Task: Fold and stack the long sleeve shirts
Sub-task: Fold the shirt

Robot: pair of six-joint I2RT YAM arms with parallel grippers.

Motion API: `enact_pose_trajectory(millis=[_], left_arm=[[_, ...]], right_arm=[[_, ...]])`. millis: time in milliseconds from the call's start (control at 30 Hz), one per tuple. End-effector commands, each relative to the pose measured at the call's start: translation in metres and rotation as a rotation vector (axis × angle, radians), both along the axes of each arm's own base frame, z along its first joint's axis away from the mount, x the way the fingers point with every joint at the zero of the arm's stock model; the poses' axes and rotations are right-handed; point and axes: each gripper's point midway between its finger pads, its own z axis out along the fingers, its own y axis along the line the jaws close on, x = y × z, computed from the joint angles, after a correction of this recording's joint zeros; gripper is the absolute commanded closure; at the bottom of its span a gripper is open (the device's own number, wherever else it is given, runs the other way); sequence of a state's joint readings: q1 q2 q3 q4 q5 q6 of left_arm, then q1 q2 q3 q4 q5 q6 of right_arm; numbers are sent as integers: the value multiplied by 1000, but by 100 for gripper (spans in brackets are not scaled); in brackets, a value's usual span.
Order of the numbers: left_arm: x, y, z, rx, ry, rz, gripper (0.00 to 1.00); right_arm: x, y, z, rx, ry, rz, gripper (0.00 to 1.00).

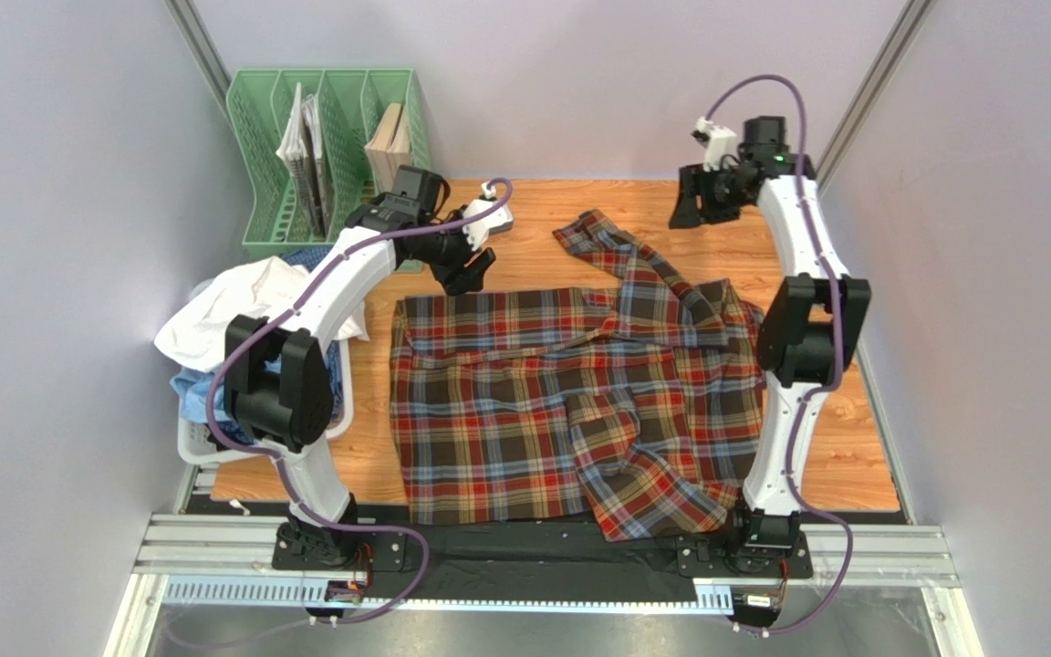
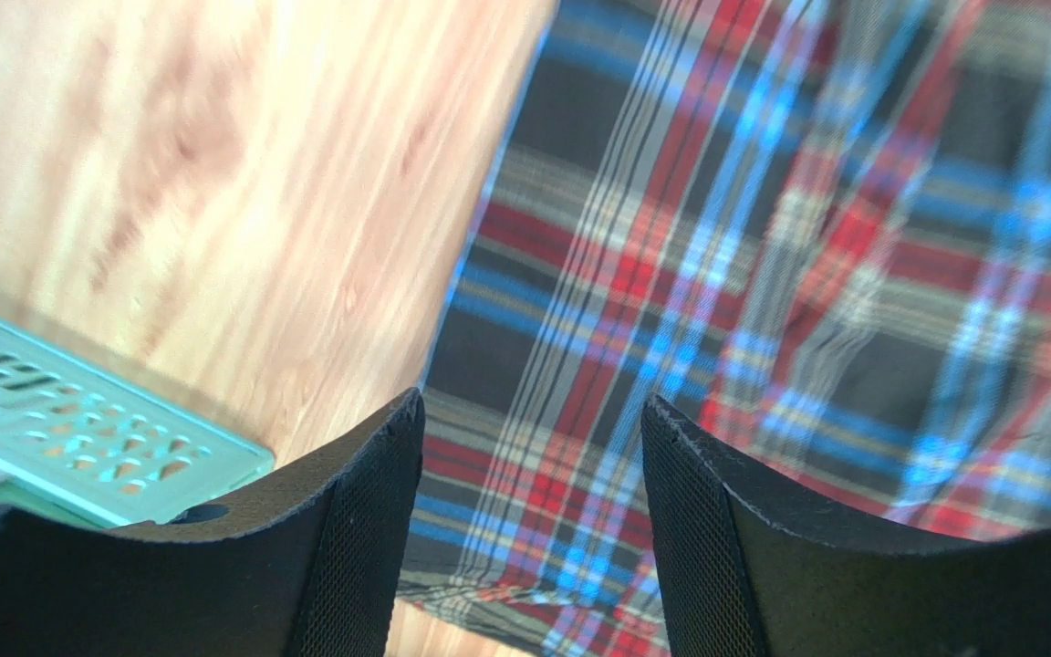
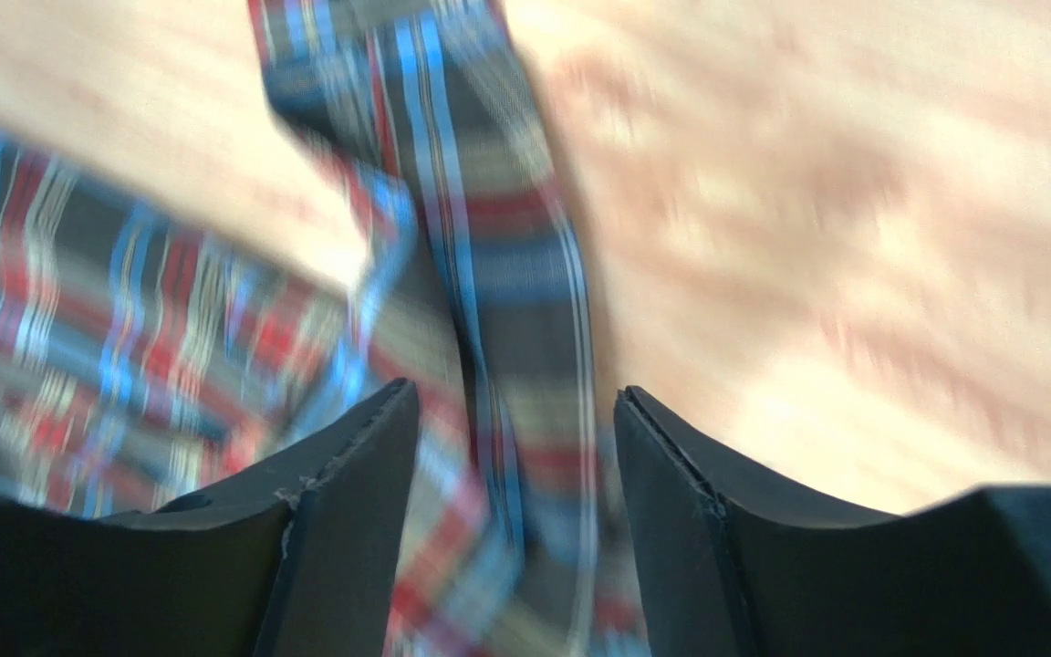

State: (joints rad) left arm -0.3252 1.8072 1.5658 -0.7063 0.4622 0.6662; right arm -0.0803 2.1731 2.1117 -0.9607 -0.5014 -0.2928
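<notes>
The tartan long sleeve shirt (image 1: 559,397) lies spread across the middle of the wooden table, one sleeve (image 1: 616,249) reaching toward the far edge. My left gripper (image 1: 469,274) hovers over the shirt's far left corner. In its wrist view the left gripper (image 2: 531,404) is open, and the tartan cloth (image 2: 764,247) lies flat beneath it. My right gripper (image 1: 686,205) is raised at the far right, past the sleeve. The blurred right wrist view shows the right gripper (image 3: 517,390) open, the sleeve (image 3: 490,274) lying on the table below. A white shirt (image 1: 236,308) and a light blue one (image 1: 195,394) are piled at the left.
A green file rack (image 1: 326,151) holding papers stands at the far left corner, and its base (image 2: 79,424) shows beside my left fingers. The white and blue shirts sit in a white basket (image 1: 202,441) at the table's left edge. Grey walls close in on three sides.
</notes>
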Motion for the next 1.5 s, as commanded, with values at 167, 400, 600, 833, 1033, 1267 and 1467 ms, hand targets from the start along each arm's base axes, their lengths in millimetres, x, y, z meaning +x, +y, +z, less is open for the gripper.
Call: enact_pose_trajectory(millis=[167,400,600,833,1033,1267,1467], left_arm=[[-35,-20,52,-193,15,-24,34],[-35,-13,43,-151,20,-10,33],[-35,-14,33,-152,57,-7,33],[-36,-16,29,-156,75,-14,33],[-37,-14,27,-145,76,-15,33],[-33,-10,32,-122,49,-14,33],[-31,-4,34,-102,34,-4,33]], right_arm=[[88,32,-55,-101,-111,-151,44],[79,55,-93,-114,-52,-85,37],[71,64,-99,-83,-22,-66,33],[75,78,-87,-46,-53,-37,24],[74,91,-94,-58,-47,-7,21],[62,89,-121,-172,38,37,23],[40,82,-154,-242,141,80,32]])
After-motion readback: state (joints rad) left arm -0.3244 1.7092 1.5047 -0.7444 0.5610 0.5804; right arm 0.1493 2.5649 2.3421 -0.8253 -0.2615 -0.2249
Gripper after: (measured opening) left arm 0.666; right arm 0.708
